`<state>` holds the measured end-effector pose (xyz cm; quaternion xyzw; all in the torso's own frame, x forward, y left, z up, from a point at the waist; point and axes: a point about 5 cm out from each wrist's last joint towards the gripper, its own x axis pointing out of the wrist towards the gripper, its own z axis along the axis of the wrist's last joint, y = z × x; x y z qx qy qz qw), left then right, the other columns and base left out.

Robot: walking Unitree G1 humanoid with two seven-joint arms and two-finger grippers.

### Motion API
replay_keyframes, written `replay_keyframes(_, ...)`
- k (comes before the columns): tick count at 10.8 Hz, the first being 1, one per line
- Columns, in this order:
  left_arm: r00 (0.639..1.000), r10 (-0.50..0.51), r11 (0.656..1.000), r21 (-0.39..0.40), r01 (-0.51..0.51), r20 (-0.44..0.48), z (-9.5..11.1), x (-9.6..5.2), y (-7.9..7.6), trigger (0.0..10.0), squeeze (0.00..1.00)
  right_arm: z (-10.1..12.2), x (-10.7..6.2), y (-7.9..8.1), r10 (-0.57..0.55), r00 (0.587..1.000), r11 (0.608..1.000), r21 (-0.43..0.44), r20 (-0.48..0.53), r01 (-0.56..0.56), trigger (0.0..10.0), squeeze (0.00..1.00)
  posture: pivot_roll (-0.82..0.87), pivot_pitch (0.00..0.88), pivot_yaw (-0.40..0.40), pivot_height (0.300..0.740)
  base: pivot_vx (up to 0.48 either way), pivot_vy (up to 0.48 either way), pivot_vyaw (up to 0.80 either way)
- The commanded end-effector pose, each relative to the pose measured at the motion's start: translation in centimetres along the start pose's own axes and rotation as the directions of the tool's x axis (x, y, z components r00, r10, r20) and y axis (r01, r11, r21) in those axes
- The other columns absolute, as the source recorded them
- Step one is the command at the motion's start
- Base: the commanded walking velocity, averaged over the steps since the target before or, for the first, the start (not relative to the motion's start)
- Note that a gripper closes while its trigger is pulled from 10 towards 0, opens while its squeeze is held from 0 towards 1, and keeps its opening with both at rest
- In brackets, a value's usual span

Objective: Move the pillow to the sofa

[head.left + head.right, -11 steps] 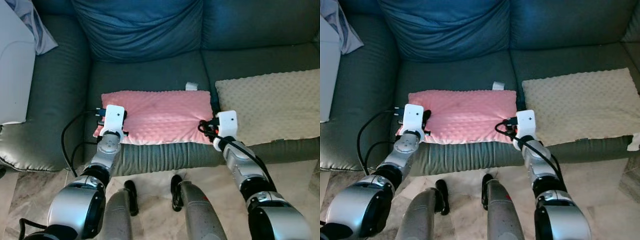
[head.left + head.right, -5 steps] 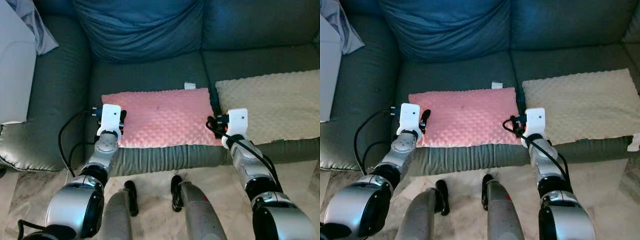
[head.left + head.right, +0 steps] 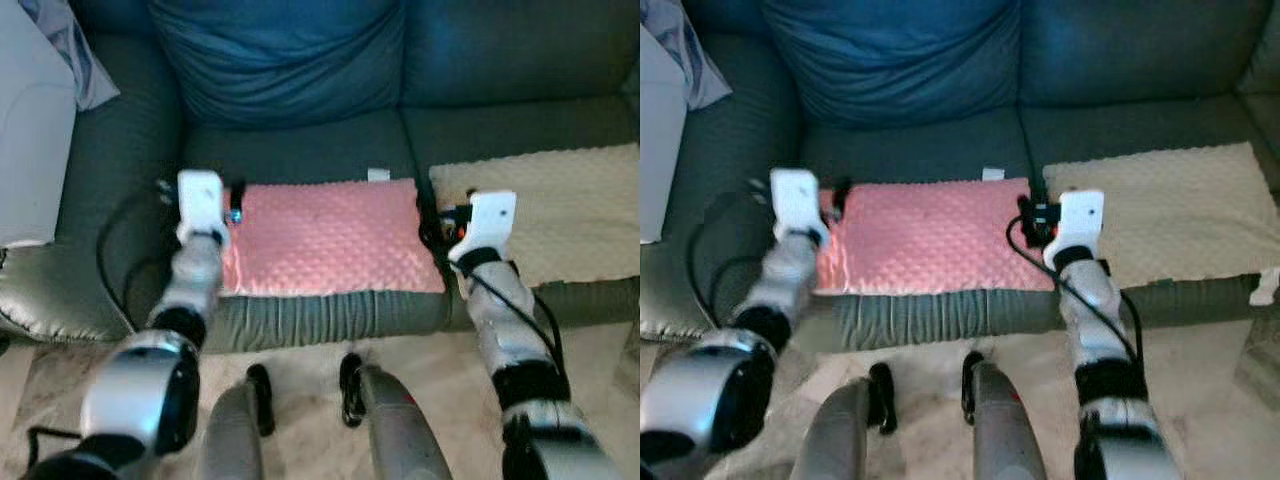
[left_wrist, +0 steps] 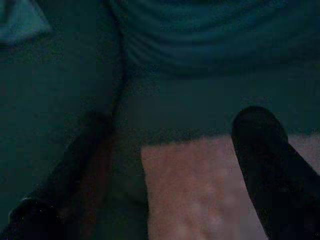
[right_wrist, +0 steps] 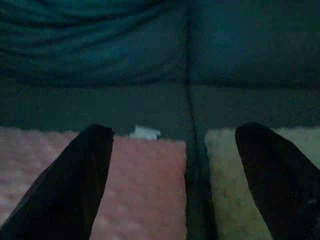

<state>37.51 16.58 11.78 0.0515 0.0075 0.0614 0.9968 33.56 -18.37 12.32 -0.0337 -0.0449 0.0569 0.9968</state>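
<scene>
A pink pillow (image 3: 330,236) lies flat on the left seat of a dark sofa (image 3: 290,150), just beside a beige pillow (image 3: 560,205). The left gripper (image 4: 150,200) and right gripper (image 5: 170,170) are raised at its two ends, fingers spread and holding nothing. A trailing finger could snag the fabric and drag it toward the seat edge.
</scene>
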Motion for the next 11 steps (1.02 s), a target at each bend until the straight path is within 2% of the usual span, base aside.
replay_keyframes(1,1.0,0.016,1.0,-0.012,-0.016,-0.005,-0.6,-0.3,1.2,10.0,1.0,-0.6,-0.7,0.8,0.038,0.999,0.999,-0.028,-0.028,-0.039,10.0,1.0,-0.1,0.16,0.017,0.74,0.0,0.0,0.0)
replay_keyframes(2,0.999,0.013,1.0,-0.017,-0.013,0.038,-0.1,-0.3,2.1,10.0,1.0,-0.8,-1.7,1.9,0.098,0.994,0.992,-0.069,-0.039,-0.101,10.0,1.0,-0.09,0.118,0.019,0.74,0.0,0.0,0.0)
replay_keyframes(3,0.997,-0.003,1.0,-0.005,0.003,0.081,0.1,-0.6,2.7,10.0,1.0,-0.6,-2.7,2.0,0.101,0.995,0.989,-0.109,-0.014,-0.102,10.0,1.0,-0.09,0.082,0.022,0.74,0.0,0.0,0.0)
replay_keyframes(4,0.995,0.004,1.0,-0.009,-0.003,0.097,-0.5,-1.4,3.9,10.0,1.0,-0.5,-3.6,2.0,0.081,0.997,0.987,-0.136,-0.007,-0.081,10.0,1.0,-0.09,0.041,0.022,0.74,0.0,0.0,0.0)
replay_keyframes(5,0.995,0.02,1.0,-0.015,-0.019,0.093,-1.7,-2.7,4.7,10.0,1.0,-0.9,-4.3,1.6,0.034,0.999,0.993,-0.115,-0.017,-0.035,10.0,1.0,-0.08,0.0,0.013,0.74,0.0,0.0,0.0)
replay_keyframes(6,0.996,0.005,1.0,-0.026,-0.003,0.089,-2.7,-4.1,4.6,10.0,1.0,-1.5,-5.1,1.3,-0.013,0.999,0.996,-0.084,-0.033,0.01,10.0,1.0,-0.07,0.0,0.001,0.74,0.0,0.0,0.0)
replay_keyframes(7,0.994,-0.051,0.998,-0.017,0.053,0.1,-3.7,-6.4,3.8,10.0,1.0,-2.3,-6.8,1.5,-0.054,0.997,0.994,-0.101,-0.046,0.049,10.0,1.0,-0.05,0.0,-0.015,0.74,0.0,0.0,0.0)
replay_keyframes(9,0.989,-0.089,0.996,-0.009,0.091,0.119,-3.8,-8.5,3.3,10.0,1.0,-3.3,-8.2,1.9,-0.085,0.993,0.99,-0.116,-0.077,0.076,10.0,1.0,-0.04,0.0,-0.018,0.74,0.0,0.0,0.0)
replay_keyframes(11,0.992,-0.071,0.997,0.004,0.071,0.107,-3.9,-10.2,3.1,10.0,1.0,-4.5,-9.5,1.1,-0.121,0.985,0.985,-0.139,-0.123,0.103,10.0,1.0,-0.02,0.0,-0.016,0.74,0.0,0.0,0.0)
